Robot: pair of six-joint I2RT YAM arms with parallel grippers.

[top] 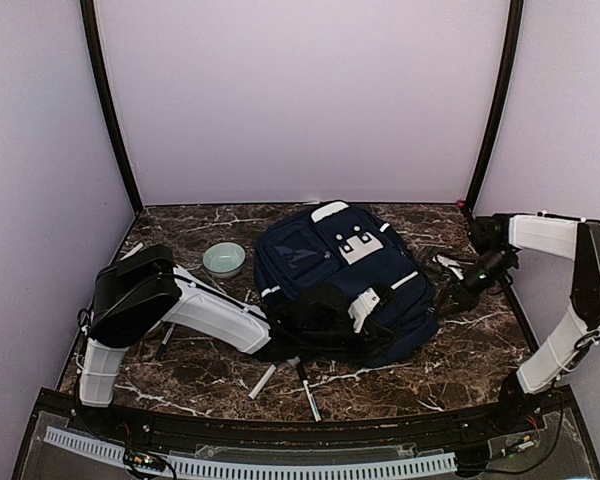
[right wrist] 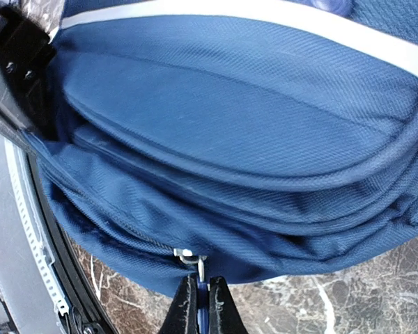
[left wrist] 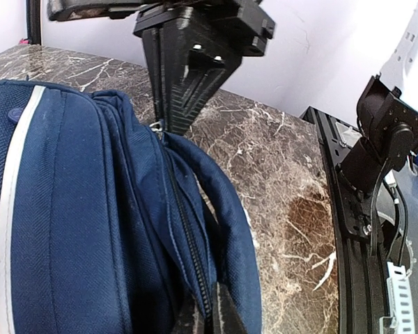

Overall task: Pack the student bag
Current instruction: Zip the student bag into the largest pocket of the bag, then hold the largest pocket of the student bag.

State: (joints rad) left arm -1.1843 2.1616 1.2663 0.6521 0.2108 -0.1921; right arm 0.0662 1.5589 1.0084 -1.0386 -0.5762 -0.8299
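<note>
The navy-blue fabric student bag [top: 315, 255] seems at its unzipping step — right tool [right wrist: 198, 306] clamped on the metal zip pull [right wrist: 190, 259], left tool [left wrist: 173, 124] pinching its seam — next, draw the zip along.

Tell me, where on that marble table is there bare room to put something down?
Bare marble lies between the backpack and the right arm, and along the back wall on either side of the backpack. The near left is crowded: the left arm, the green bowl and pen-like sticks lie close around the backpack.
</note>
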